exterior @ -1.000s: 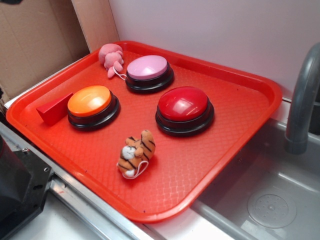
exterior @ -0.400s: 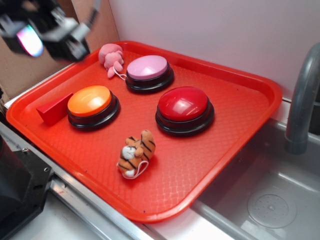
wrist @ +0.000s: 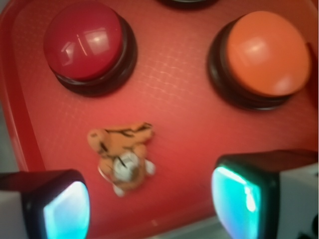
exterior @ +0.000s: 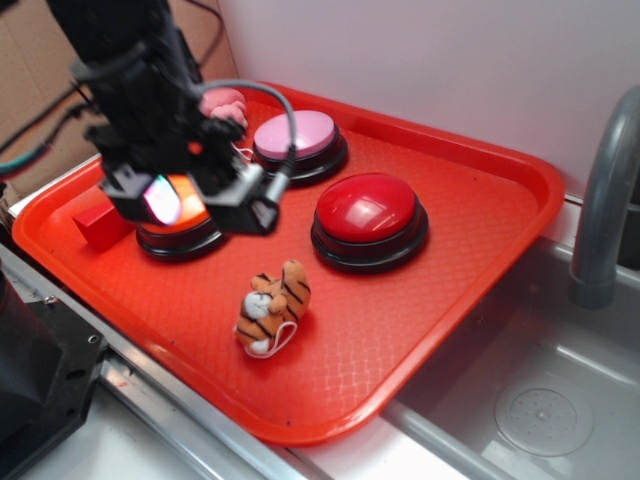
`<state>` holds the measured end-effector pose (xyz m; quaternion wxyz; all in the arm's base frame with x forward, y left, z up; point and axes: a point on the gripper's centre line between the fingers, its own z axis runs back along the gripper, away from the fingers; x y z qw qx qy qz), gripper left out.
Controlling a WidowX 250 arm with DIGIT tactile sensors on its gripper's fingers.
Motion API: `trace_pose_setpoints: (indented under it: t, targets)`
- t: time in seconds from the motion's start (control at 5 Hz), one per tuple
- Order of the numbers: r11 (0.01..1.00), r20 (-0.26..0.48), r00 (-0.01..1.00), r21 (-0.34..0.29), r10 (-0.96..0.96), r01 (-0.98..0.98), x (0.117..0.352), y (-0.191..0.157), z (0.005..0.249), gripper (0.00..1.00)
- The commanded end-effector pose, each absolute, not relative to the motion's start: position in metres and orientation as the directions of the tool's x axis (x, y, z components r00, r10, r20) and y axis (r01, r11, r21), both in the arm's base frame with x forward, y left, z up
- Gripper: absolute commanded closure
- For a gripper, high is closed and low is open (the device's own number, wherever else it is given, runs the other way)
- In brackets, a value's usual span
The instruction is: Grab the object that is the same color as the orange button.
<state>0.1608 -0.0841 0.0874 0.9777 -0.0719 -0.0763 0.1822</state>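
- Hovering over the orange button (exterior: 180, 215), the gripper (wrist: 149, 196) has its fingers spread, empty.
- Plush tiger (wrist: 122, 157) lies between them, below, long axis slanted across the tray (exterior: 450, 250).

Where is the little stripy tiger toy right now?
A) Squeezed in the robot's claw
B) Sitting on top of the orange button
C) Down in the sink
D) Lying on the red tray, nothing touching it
D. The tiger toy lies on the red tray in front of the buttons, and the claw hangs open above it, its fingers apart on either side without touching it.
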Motion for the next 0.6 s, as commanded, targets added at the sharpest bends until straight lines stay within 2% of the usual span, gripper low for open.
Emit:
trace_pose_setpoints:
  t: [0.0,0.2,0.4]
  targets:
    - [0.935,0.066,0.944,-0.179,0.322,-0.306,0.179,-0.106,0.036,0.0]
    - [0.934,0.06,0.944,-0.18,0.324,-0.309,0.179,-0.107,0.022,0.0]
    - [0.93,0.066,0.942,-0.19,0.33,-0.313,0.178,-0.104,0.019,0.67]
